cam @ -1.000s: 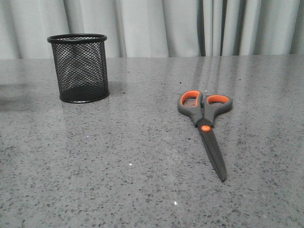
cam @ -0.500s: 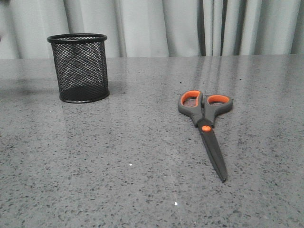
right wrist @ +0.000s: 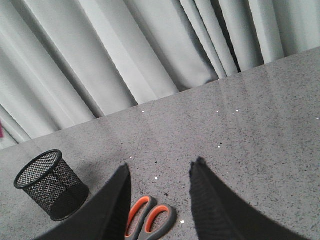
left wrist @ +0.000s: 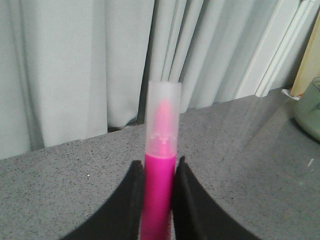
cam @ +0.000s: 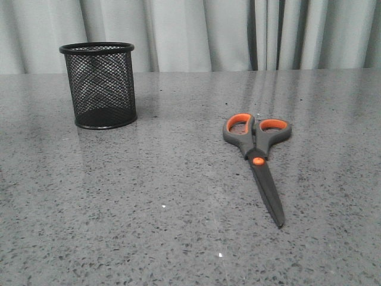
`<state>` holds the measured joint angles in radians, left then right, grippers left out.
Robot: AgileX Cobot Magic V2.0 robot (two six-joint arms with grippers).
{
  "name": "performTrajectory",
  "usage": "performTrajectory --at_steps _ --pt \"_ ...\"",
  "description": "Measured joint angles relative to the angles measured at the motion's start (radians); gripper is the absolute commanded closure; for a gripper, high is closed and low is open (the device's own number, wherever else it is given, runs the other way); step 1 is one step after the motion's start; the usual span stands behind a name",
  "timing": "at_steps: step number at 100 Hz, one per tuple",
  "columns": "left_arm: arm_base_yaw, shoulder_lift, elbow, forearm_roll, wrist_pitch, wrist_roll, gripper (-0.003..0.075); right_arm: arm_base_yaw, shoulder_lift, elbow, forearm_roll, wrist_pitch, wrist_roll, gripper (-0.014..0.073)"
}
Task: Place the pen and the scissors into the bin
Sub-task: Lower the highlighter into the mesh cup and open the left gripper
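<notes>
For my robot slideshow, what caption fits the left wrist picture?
Left gripper pinches a pink pen, clear cap up, before grey curtains.

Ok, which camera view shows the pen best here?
The left wrist view: the pen fills the frame centre, pinched upright between the left claw's fingers, its pale translucent end clear. The front view shows no pen at all. The right wrist view shows nothing that can be told as it.

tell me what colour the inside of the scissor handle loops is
Orange, lining the dark grey handles of the scissors; clearest in the front view.
</notes>
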<state>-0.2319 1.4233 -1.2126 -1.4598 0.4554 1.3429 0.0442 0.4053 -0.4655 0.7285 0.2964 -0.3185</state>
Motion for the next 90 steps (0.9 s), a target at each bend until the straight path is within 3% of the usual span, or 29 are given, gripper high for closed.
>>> performTrajectory --at_steps 59,68,90 --pt "-0.004 0.164 0.108 -0.276 -0.049 0.283 0.0731 0.000 0.000 0.000 0.000 -0.002 0.000 0.0338" --pt "-0.004 0.165 0.108 -0.280 -0.045 0.310 0.0657 0.000 0.000 0.000 0.000 -0.002 0.000 0.0338" --pt "-0.004 0.165 0.108 -0.282 -0.032 0.326 0.0354 0.000 0.000 0.000 0.000 0.000 0.000 0.0338"
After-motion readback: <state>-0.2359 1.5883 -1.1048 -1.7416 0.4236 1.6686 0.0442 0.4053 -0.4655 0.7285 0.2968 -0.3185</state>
